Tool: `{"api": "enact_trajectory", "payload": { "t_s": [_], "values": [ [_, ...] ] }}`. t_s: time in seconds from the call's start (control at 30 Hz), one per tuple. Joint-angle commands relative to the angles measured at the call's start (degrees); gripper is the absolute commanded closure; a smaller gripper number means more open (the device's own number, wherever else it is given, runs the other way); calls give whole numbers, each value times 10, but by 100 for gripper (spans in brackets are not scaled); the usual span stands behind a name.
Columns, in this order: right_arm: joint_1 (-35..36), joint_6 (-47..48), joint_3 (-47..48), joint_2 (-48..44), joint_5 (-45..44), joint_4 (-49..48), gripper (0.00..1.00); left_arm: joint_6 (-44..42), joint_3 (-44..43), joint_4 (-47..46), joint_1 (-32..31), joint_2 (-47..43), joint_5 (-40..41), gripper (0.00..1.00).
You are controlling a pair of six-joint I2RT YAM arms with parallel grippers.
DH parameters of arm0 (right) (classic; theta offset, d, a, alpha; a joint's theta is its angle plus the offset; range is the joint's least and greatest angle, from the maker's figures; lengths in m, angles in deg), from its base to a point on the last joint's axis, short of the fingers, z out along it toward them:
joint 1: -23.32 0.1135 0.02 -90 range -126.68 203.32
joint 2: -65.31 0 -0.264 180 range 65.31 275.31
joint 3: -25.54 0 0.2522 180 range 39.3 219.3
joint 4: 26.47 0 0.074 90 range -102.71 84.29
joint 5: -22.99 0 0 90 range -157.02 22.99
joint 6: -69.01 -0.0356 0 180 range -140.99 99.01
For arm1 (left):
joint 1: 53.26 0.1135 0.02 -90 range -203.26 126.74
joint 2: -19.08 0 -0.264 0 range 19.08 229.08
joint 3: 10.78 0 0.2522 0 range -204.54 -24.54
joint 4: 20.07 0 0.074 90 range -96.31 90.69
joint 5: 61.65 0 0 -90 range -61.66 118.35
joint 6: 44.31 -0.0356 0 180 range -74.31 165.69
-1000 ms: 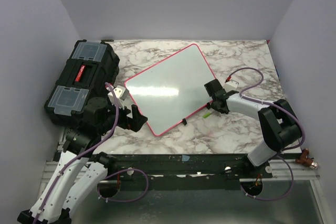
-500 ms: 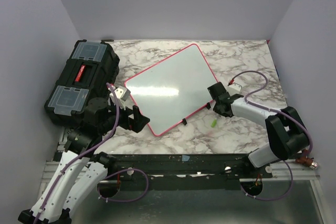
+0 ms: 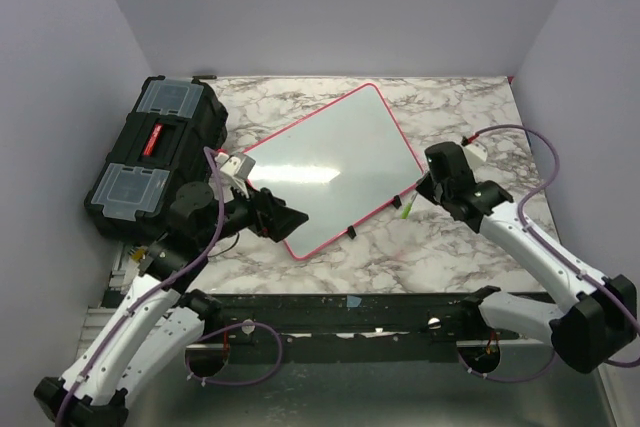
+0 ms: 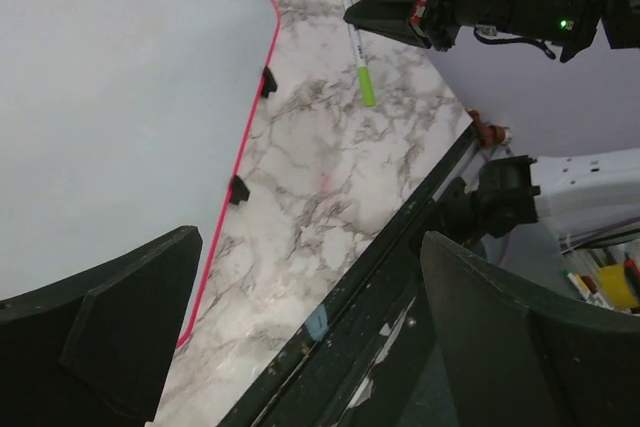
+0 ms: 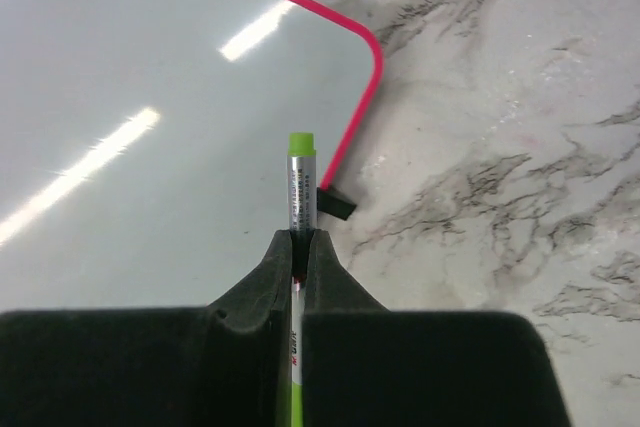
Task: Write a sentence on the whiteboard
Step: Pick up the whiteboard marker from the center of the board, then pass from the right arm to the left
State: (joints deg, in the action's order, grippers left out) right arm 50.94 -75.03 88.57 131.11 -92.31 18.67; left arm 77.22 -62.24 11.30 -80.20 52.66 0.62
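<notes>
On the table point(image 3: 450, 257), our whiteboard point(image 3: 325, 162) lies blank, so we judge the whole sentence is left, with our right hand point(image 5: 300, 243) clenched on the green marker point(image 5: 301, 187), seemingly capped, and our left hand point(image 3: 288, 220) released at its near corner.

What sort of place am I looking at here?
Probably a robotics test cell: plain walls box in a marble-patterned table, left arm and right arm bolted at its near edge, whiteboard and toolbox laid out.
</notes>
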Motion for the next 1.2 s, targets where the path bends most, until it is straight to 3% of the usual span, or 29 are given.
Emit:
{"api": "enact_trajectory", "payload": {
  "t_s": [0.0,0.1,0.27,0.53,0.93,1.17],
  "values": [
    [-4,-47,32,-49,41,17,100,94,9,-187,-57,52,37,9],
    [-4,-71,36,-70,51,6,99,119,8,-275,-114,107,92,14],
    [-4,-87,73,-62,53,31,99,122,-38,-344,-183,208,157,21],
    [-4,-110,113,-54,50,63,99,132,-91,-484,-227,352,148,28],
    [-4,-153,173,-47,28,134,99,122,-163,-548,-271,468,192,38],
    [-4,-172,186,-47,30,143,99,120,-180,-546,-281,505,209,39]
  ]
}}
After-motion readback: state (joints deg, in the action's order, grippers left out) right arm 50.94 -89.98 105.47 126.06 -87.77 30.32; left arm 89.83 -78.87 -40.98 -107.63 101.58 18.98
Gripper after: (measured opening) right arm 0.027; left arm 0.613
